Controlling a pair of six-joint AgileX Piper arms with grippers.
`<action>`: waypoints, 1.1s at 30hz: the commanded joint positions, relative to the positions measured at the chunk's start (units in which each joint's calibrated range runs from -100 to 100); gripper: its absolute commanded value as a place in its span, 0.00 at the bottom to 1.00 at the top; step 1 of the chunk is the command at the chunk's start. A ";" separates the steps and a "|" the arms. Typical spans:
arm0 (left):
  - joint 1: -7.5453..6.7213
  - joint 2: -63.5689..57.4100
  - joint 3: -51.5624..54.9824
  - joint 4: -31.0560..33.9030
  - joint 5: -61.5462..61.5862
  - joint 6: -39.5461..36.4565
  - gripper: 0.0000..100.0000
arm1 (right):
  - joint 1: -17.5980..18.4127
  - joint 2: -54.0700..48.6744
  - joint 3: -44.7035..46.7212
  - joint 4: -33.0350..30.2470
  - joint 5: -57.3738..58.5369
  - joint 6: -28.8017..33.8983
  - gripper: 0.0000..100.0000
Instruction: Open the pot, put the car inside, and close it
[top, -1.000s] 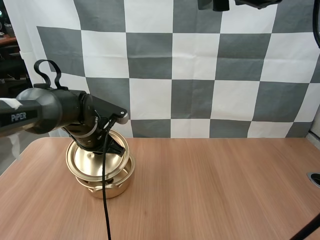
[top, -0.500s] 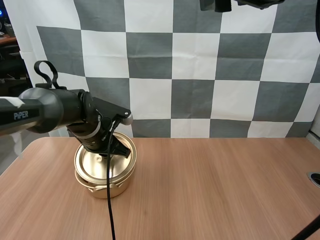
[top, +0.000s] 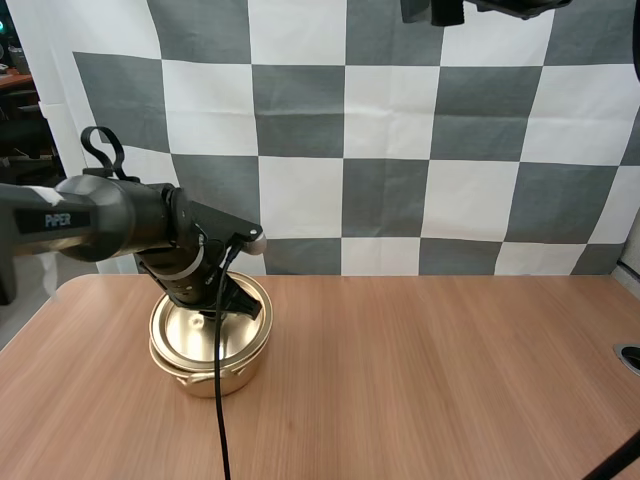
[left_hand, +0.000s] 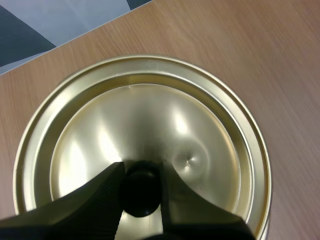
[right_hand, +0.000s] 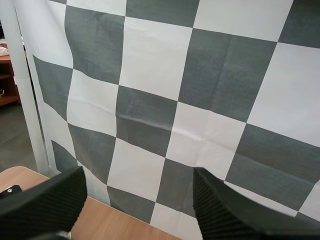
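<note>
Pot (top: 215, 375): gold metal, stands on the left part of the tabletop (top: 420, 380), toward the far edge. One small side handle shows on its near wall.

Lid (top: 190, 330): gold, covers the mouth of the pot. In the high view its rim lines up with the pot's rim. Whether it is fully seated or a hair above cannot be told.

Knob (left_hand: 141, 192): black, round, at the centre of the lid. The left wrist view looks straight down on the lid's shiny dome, with bare wood around it.

Left gripper (top: 225, 300): reaches in from the left and sits directly over the lid. Fingers (left_hand: 107, 187) are narrow, one on each side of the knob, tips pinching it between them.

Right gripper (right_hand: 139, 175): up off the tabletop. Fingers stand wide apart, ribbed faces turned to each other, nothing between them.
</note>
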 joint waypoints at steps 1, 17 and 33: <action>0.00 0.57 0.05 0.01 -0.65 0.01 0.00 | -0.02 -0.07 0.04 -0.11 0.00 -0.02 1.00; 0.00 1.41 0.05 0.46 -1.32 -0.70 0.00 | -0.02 -0.07 0.04 0.59 0.00 -0.02 1.00; 0.00 1.41 -6.24 0.46 15.54 0.16 0.94 | -0.02 -0.07 0.04 0.59 0.00 -0.02 1.00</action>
